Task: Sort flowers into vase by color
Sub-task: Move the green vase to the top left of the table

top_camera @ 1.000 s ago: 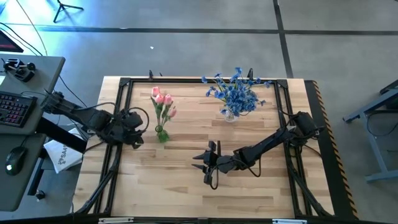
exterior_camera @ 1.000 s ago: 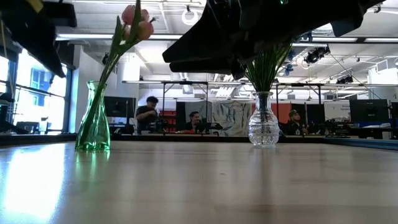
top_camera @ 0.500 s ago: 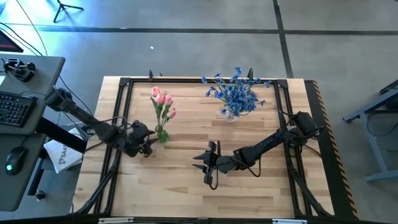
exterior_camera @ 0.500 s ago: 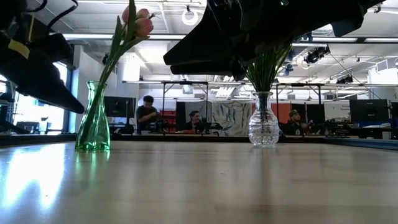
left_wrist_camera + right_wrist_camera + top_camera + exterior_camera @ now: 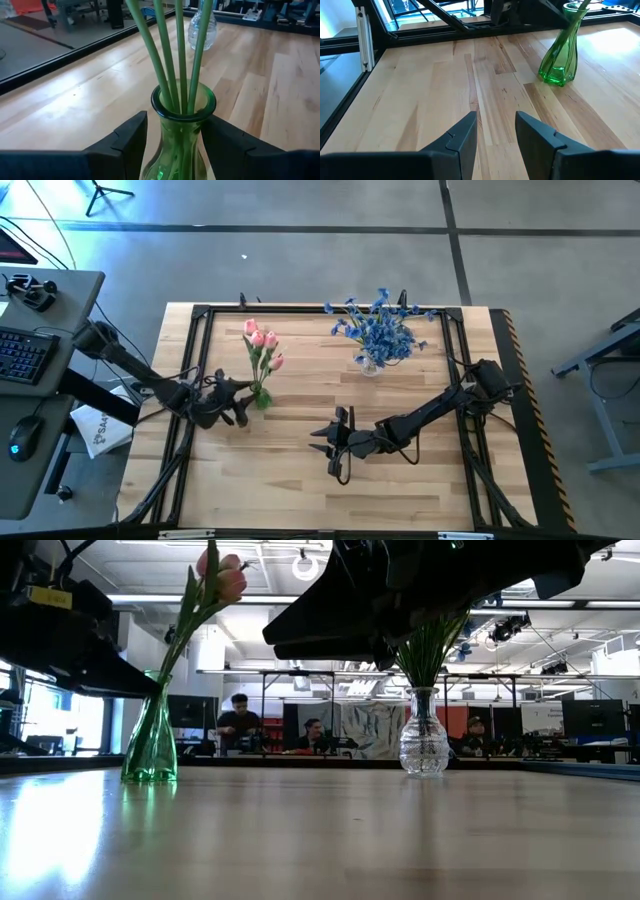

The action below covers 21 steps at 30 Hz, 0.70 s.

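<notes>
1. Pink flowers [image 5: 263,340] standing in the green vase [image 5: 259,394] on the table's [image 5: 300,470] left half; blue flowers [image 5: 380,328] sitting in the clear vase [image 5: 424,748] toward the far edge.
2. Left gripper [image 5: 172,137] straddling the green vase's neck, fingers [image 5: 131,137] parted on either side; contact impossible to tell.
3. Right gripper [image 5: 495,132] hovering over bare wood mid-table, fingers partly spread, holding nothing.

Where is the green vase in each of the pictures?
High view: the green vase stands left of the table's middle, beside the left gripper.
Low view: the vase stands at the left, on the tabletop.
Left wrist view: its neck sits between the left gripper's open fingers.
Right wrist view: it stands far off, beyond the empty right gripper.
Shared landmark: the clear vase.
</notes>
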{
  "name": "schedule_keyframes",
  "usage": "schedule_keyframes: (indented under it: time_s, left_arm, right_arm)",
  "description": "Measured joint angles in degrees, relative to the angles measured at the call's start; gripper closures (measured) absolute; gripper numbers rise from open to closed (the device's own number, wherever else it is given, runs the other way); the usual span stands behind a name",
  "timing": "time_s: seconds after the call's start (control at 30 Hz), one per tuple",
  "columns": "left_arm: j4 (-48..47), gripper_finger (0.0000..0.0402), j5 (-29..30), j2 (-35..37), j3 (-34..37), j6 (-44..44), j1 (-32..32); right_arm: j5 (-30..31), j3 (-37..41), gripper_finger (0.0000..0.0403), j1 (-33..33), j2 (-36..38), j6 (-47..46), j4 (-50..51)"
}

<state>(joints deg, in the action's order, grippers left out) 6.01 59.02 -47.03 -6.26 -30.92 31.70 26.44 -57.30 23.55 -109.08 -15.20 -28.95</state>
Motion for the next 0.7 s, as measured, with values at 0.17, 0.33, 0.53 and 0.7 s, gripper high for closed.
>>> schedule_keyframes:
  time_s: [0.17, 0.33, 0.53, 0.7]
  left_arm:
    - [0.00, 0.0263, -0.16, 0.00, 0.00, -0.28, -1.47]
    - [0.30, 0.0323, -1.39, 0.00, -0.02, 0.60, -3.77]
    - [0.76, 0.0335, -2.82, 0.02, -0.07, 2.21, -8.18]
    - [2.26, 0.0335, -2.93, 0.00, -0.07, 7.44, -14.14]
  right_arm:
    - [0.00, 0.00, 0.0273, 0.01, 0.00, 0.00, -0.02]
    - [0.00, 0.00, 0.0273, 0.01, 0.00, 0.13, -0.02]
    - [0.00, 0.00, 0.0273, -0.02, 0.00, 0.20, -0.02]
    - [0.00, 0.00, 0.0273, -0.17, 0.00, 0.20, -0.02]
